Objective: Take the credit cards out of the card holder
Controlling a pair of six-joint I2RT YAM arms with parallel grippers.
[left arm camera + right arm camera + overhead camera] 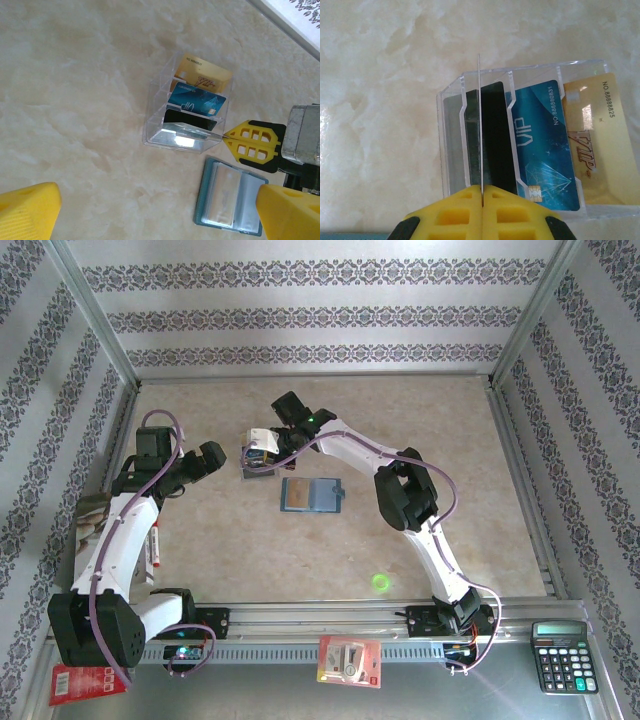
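The card holder [312, 495] lies open flat near the middle of the bench [250, 560]. It is two slate-blue rectangular panels with a small tab on its 3 o'clock edge, and the left wrist view shows glossy clear sleeves inside

At about 10 o'clock from it, close by but apart, stands a clear hard-plastic rack [451, 145] with stepped slots. In the slots sit a gold card [600, 145] printed "VIP" with a number, a blue card [545, 150] with white "VIP" lettering and a chip, and a plain dark card [495, 140]. All are thin, stiff and rectangular

The right claw [481, 192] has its ribbed yellow fingers pressed together on a thin card [480, 125]. This card is seen edge-on as a fine line reaching over the rack beside the dark card

The left claw [212, 455] hangs at 9 o'clock of the rack, its yellow fingers spread wide over the bench

The bench top is smooth, beige and marbled, with a green light spot [380, 582] toward 5 o'clock of the holder. Aluminium rails frame it. On the front rail lie a red-and-white packet [348, 660] at 6 o'clock and a black calculator [565, 655] at the 4 o'clock corner. The walls [320, 300] carry pale wallpaper with dark floral bands
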